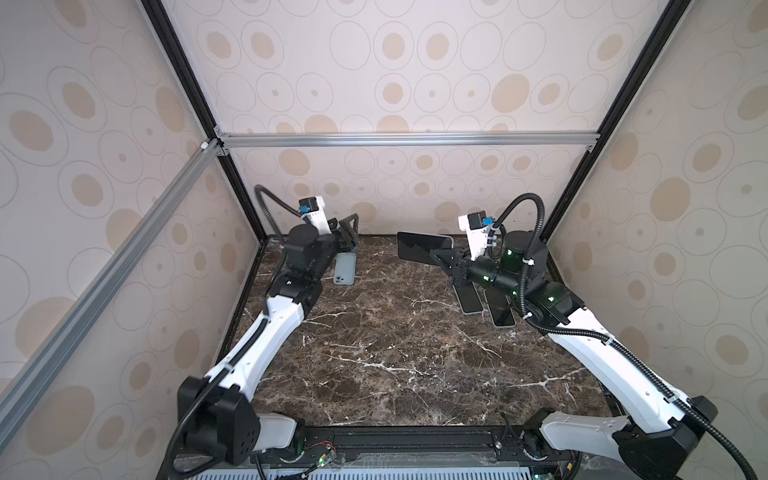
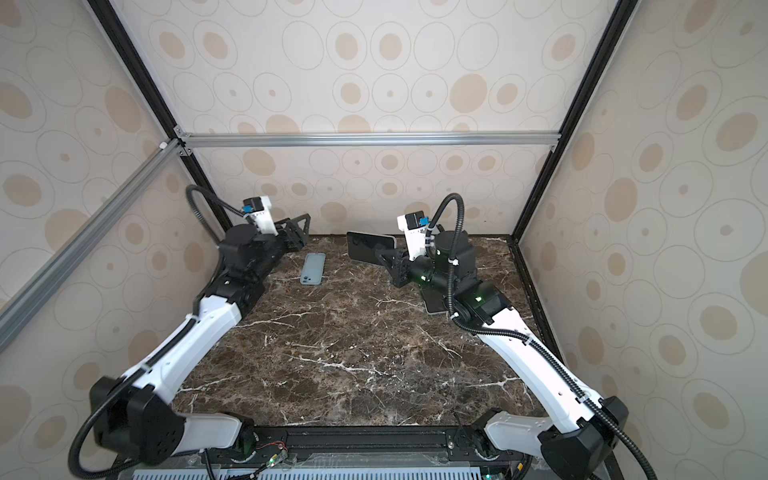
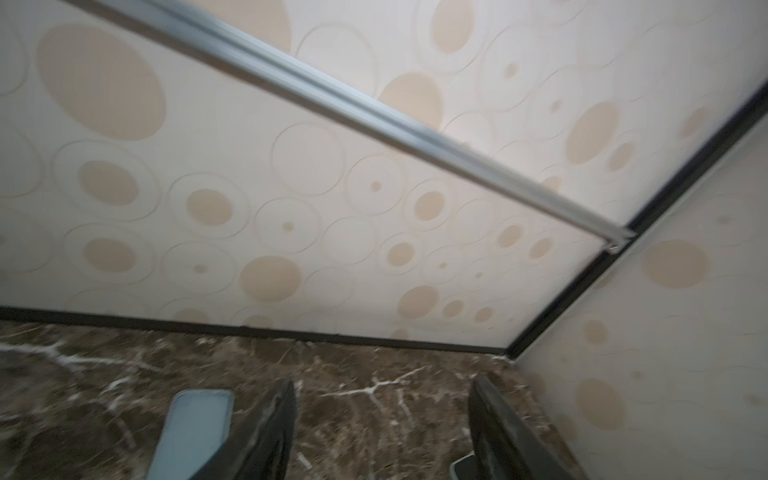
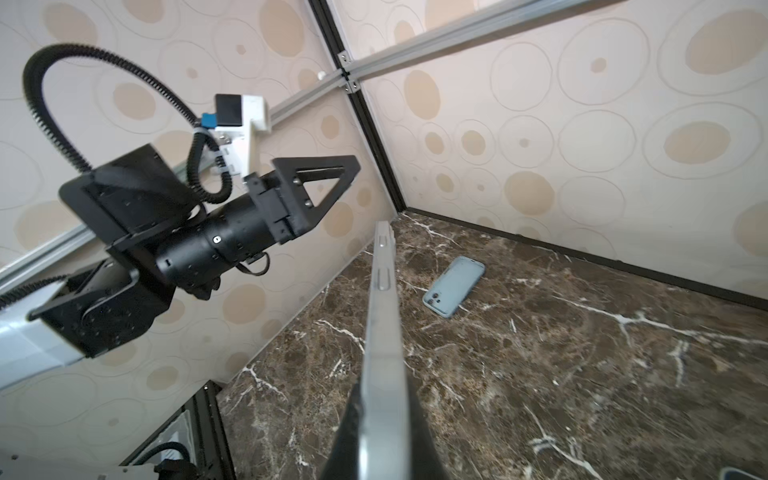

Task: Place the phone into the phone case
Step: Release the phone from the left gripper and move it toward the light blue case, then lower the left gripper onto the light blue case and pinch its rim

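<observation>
- Phone (image 1: pixel 419 247) shows mostly against the marble table. The biggest thing we see is the circle-patterned walls (image 1: pixel 415 83), which fill the top and both sides of both top views.
- Marble table (image 1: pixel 395 361), dark brown with white veins, takes the lower centre.
- Left arm (image 1: pixel 274 328) runs from lower left up to centre left. Right arm (image 1: pixel 602 353) runs from lower right up to centre right.
- Right gripper (image 1: pixel 442 255), just right of centre, is clamped on the right-hand end of the phone. The phone is off the table, on edge, long side level, dark face toward the camera. In the right wrist view we see it edge-on (image 4: pixel 384 332), running up from bottom centre.
- Left gripper (image 1: pixel 351 230) is at upper left of the table, raised off the surface. In the left wrist view its fingers (image 3: pixel 270 436) stand apart, with only bare marble between them.
- Two more phones (image 1: pixel 469 301) lie flat side by side under the right arm, partly hidden.
- Phone case (image 1: pixel 345 269), blue-grey, lies flat on the table left of centre. It is just below the left gripper in frame and well apart from the held phone. Its open side is up.
</observation>
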Motion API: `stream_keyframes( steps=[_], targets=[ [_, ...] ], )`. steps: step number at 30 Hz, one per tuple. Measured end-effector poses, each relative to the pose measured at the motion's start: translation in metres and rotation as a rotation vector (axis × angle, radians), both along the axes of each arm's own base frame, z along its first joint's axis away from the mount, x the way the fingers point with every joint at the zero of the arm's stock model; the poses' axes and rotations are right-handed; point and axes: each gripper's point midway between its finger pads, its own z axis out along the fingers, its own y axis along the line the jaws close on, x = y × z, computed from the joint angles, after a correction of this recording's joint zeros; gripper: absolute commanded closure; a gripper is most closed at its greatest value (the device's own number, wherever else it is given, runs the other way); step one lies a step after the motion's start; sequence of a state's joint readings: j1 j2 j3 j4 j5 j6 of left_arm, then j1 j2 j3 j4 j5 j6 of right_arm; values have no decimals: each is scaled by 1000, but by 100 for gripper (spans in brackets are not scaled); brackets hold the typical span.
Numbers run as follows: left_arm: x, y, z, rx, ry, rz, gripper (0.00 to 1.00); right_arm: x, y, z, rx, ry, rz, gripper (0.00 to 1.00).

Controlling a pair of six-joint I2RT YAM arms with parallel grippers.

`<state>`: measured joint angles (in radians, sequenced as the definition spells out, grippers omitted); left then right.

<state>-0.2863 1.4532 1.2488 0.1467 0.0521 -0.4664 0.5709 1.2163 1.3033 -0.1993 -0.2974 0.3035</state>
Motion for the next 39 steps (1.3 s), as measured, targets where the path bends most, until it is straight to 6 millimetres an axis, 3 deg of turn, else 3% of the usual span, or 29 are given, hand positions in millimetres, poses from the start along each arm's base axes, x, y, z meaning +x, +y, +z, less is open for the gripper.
stream_keyframes(
  steps=[4, 7, 9, 11, 13, 25, 29, 32, 39],
  targets=[
    [57, -2, -103, 175, 244, 56, 40, 3, -8, -13, -61, 15, -44, 100],
    [74, -4, -187, 261, 418, 56, 43, 2, -16, -14, -89, 7, -70, 100],
    [78, -2, -232, 302, 514, 56, 46, -1, -20, -12, -98, -3, -82, 100],
    [82, 0, -264, 331, 588, 52, 47, -5, -25, -9, -101, -13, -94, 100],
    [88, 0, -283, 347, 633, 47, 48, -9, -30, -8, -102, -22, -103, 100],
    [133, 17, -299, 385, 696, 43, 58, -15, -41, -19, -130, -6, -134, 100],
    [131, 18, -318, 418, 747, 17, 66, -15, -42, -21, -136, 2, -136, 100],
    [132, 15, -318, 429, 754, -14, 70, -16, -42, -23, -140, 6, -135, 100],
    [126, 7, -321, 459, 758, -91, 97, -16, -44, -26, -149, 16, -141, 100]
  ],
)
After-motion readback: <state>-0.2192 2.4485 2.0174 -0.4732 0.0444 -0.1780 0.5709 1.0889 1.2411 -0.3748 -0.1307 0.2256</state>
